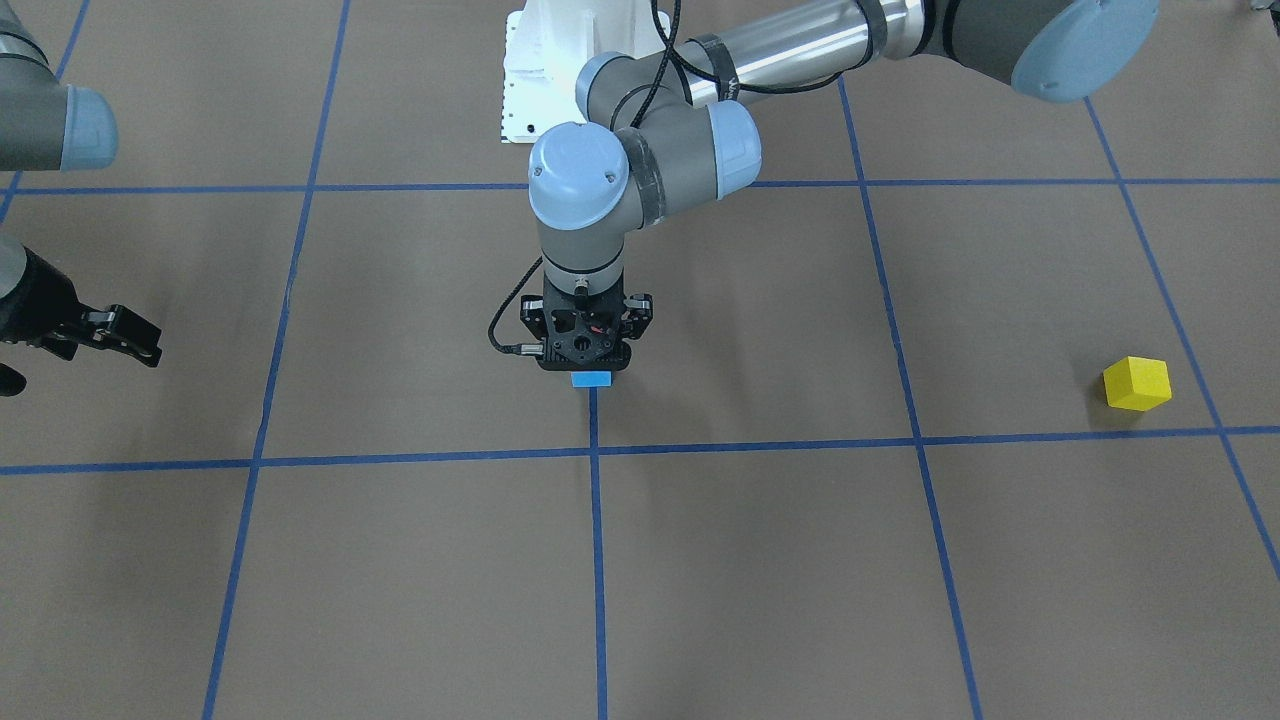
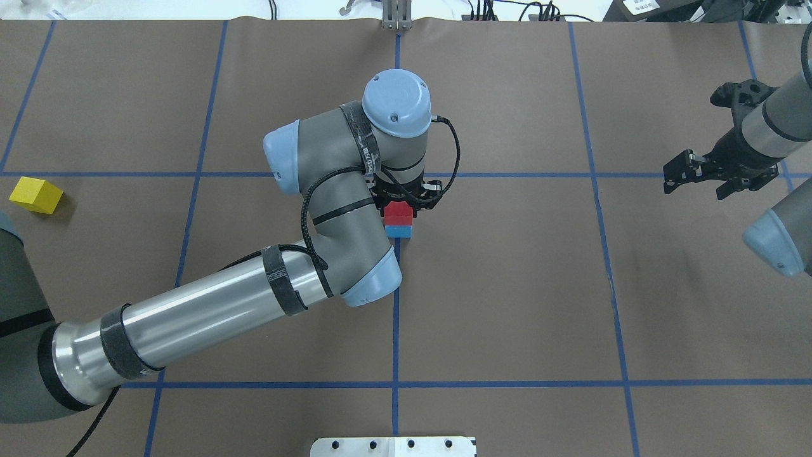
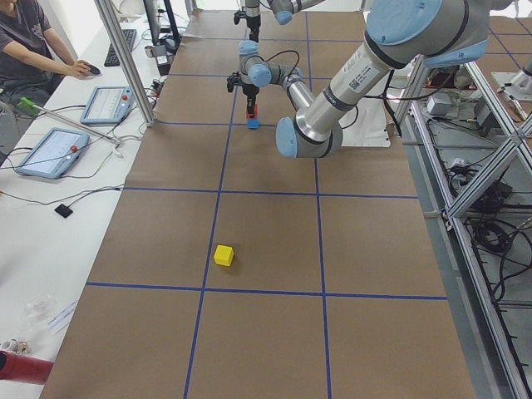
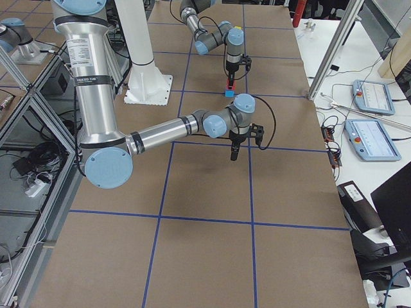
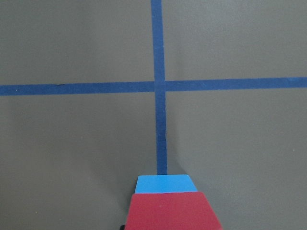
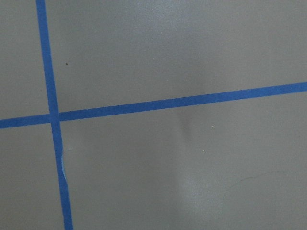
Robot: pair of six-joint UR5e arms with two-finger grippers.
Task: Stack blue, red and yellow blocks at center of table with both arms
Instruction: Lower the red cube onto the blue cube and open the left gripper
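A red block sits on a blue block at the table's centre, on a blue tape line. My left gripper points straight down and is opening around the red block. The front view shows only the blue block under the left gripper. The left wrist view shows the red block over the blue block. A yellow block lies alone far on my left, on the right in the front view. My right gripper is open and empty far on my right, above the table.
Blue tape lines divide the brown table into squares. The white robot base stands at the table's near edge. An operator and tablets are beside the far side of the table.
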